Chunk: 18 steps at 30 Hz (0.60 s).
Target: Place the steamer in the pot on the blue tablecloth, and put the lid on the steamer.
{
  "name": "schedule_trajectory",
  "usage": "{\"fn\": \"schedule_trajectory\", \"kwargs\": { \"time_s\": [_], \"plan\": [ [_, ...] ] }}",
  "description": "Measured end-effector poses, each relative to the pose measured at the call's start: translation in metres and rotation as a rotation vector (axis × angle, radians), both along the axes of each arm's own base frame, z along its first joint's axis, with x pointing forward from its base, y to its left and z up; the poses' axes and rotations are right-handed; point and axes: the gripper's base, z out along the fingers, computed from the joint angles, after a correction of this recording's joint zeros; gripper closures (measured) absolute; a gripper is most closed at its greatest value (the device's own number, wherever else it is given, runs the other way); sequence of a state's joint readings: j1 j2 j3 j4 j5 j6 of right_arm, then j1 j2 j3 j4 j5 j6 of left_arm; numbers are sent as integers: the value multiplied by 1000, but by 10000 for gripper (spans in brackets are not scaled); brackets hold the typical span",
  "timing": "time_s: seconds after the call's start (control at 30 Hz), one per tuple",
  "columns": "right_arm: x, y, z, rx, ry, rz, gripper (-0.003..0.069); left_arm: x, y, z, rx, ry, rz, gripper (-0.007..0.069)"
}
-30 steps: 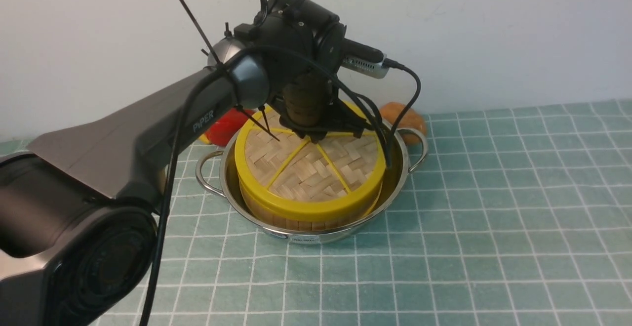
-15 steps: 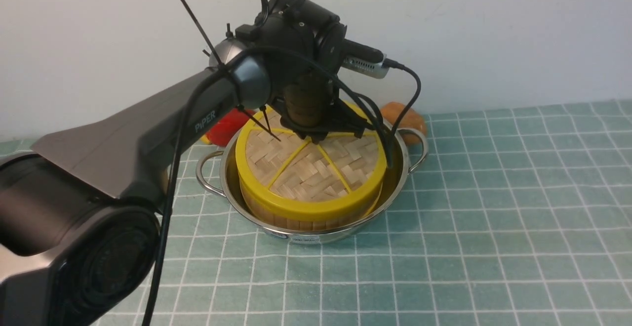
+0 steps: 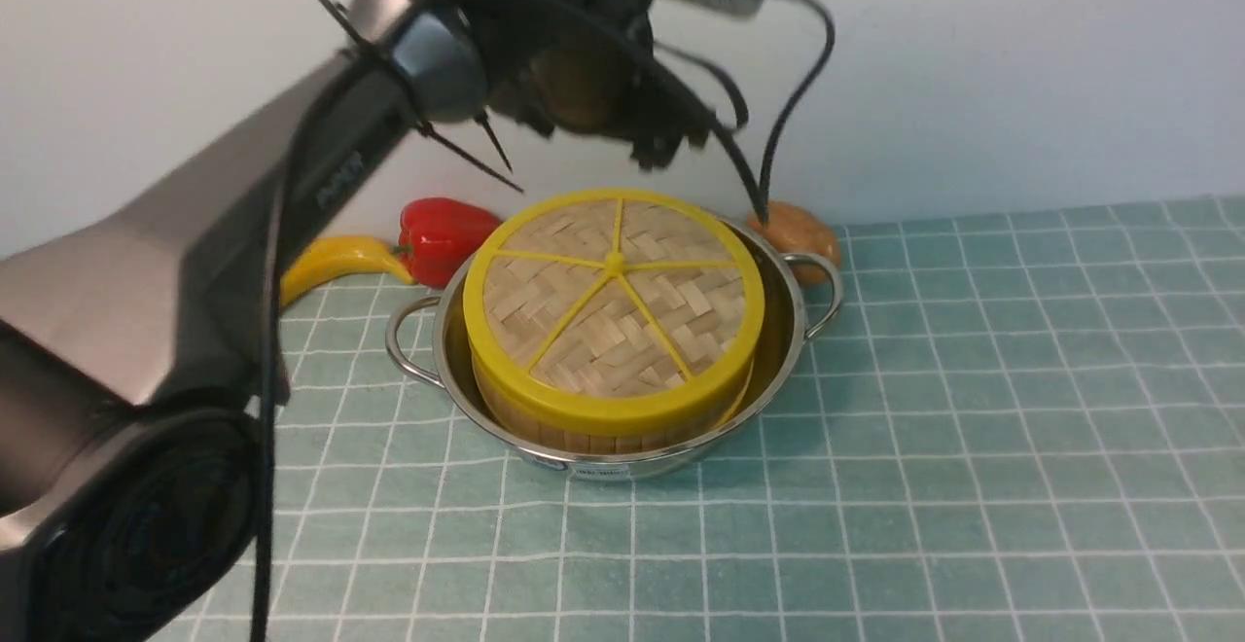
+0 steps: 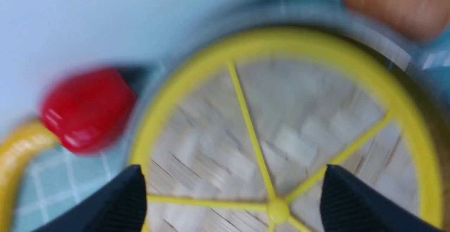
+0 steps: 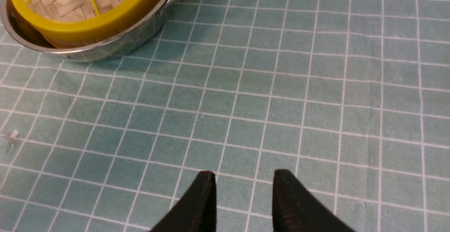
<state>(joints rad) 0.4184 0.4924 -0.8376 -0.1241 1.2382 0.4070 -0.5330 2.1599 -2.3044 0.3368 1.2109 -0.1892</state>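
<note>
The lid [image 3: 613,302] lies flat on the steamer [image 3: 584,438], which sits inside the pot [image 3: 783,331] on the blue tablecloth [image 3: 973,428]. My left gripper [image 3: 666,151] hangs well above the back of the lid, blurred. In the left wrist view the left gripper [image 4: 232,168] is open and empty, its fingers wide apart over the lid [image 4: 299,119] and its hub. My right gripper [image 5: 244,172] is open and empty, high over bare cloth, apart from the pot [image 5: 116,45], the lid [image 5: 88,24] and the steamer [image 5: 58,42]. The right arm is out of the front view.
A red pepper [image 3: 443,233] and a yellow banana [image 3: 336,263] lie behind the pot on its left. An orange-brown lump [image 3: 802,229] lies behind its right handle. A white wall stands close behind. A tiny white scrap [image 5: 13,135] lies on the cloth.
My left gripper has lifted straight up off the lid and the arm has risen with it. The lid stays on the steamer, with its hub and all spokes now showing.
</note>
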Motion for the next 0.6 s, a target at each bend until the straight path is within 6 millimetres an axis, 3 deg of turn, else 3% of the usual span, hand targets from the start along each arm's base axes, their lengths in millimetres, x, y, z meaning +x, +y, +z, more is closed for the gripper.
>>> {"fn": "schedule_trajectory", "kwargs": {
  "time_s": [0.07, 0.13, 0.23, 0.27, 0.3, 0.33, 0.37, 0.43, 0.53, 0.6],
  "plan": [
    [0, -2, 0, -15, -15, -8, 414, -16, 10, 49, -53, -111, -7, 1],
    [1, -4, 2, -29, -67, -17, 414, -34, 21, 84, -78, -186, -21, 60],
    [2, -8, 5, -40, -231, -17, 414, -66, 40, 133, -109, -291, -41, 253],
    [4, -9, 2, -59, -293, -15, 414, -78, 47, 149, -120, -326, -46, 356],
    [4, -9, -2, -73, -314, -14, 414, -86, 52, 157, -128, -346, -48, 426],
    [4, -10, -1, -74, -327, -14, 414, -88, 53, 159, -130, -350, -48, 445],
    [7, -9, -12, -97, -359, -5, 414, -102, 61, 171, -138, -374, -52, 552],
    [10, -8, -29, -130, -372, 10, 414, -124, 74, 183, -142, -388, -56, 627],
    [16, -4, -52, -152, -356, 36, 433, -150, 90, 185, -129, -371, -55, 648],
    [17, -3, -56, -153, -356, 43, 455, -161, 97, 181, -116, -352, -55, 648]
  ]
}}
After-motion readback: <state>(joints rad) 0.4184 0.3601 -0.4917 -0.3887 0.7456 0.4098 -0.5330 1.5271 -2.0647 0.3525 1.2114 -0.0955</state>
